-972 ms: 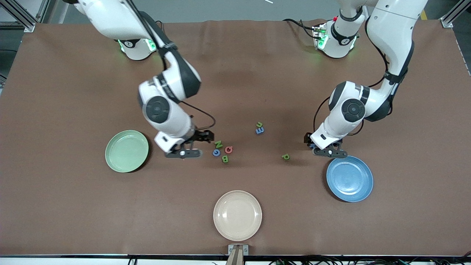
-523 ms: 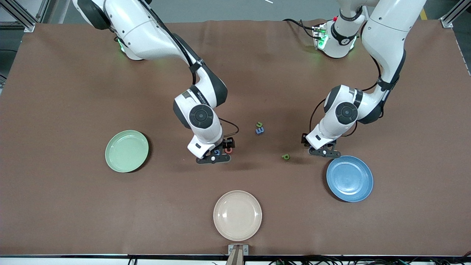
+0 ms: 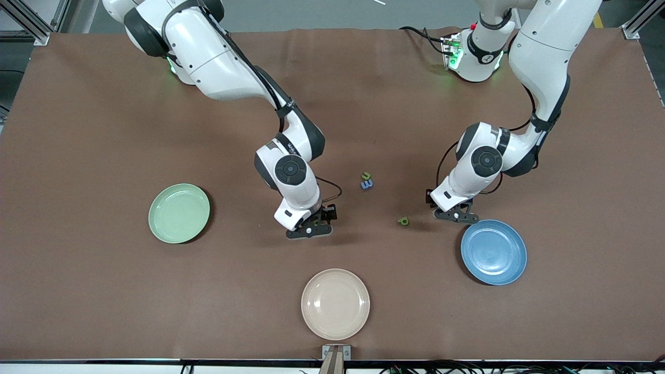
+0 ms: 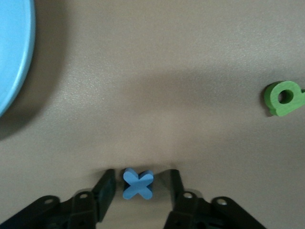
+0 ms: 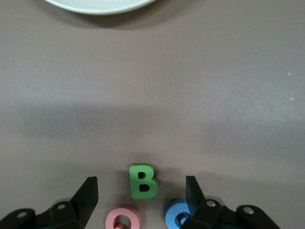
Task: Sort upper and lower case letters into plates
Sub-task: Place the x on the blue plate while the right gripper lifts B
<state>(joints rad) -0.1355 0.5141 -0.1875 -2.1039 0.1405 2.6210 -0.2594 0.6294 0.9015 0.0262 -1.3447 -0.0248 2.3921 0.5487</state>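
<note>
My right gripper (image 3: 310,228) is open and low over a cluster of letters, which it hides in the front view. In the right wrist view a green B (image 5: 143,181) lies between its fingers, with a pink Q (image 5: 123,219) and a blue G (image 5: 177,215) close by. My left gripper (image 3: 457,215) is open beside the blue plate (image 3: 493,252). In the left wrist view its fingers straddle a blue x (image 4: 138,183) on the table without touching it. A green p (image 3: 403,221) lies nearby, and a green u (image 3: 366,175) and a blue E (image 3: 367,184) lie mid-table. The pale green plate (image 3: 179,213) holds nothing.
A cream-beige plate (image 3: 335,304) sits near the table's front edge, nearer the front camera than the right gripper. Its rim shows in the right wrist view (image 5: 100,5). The blue plate's rim (image 4: 14,47) and the green p (image 4: 284,98) show in the left wrist view.
My right gripper has moved from beside the pale green plate to over the letter cluster, covering it. My left gripper has shifted slightly away from the blue plate toward mid-table.
</note>
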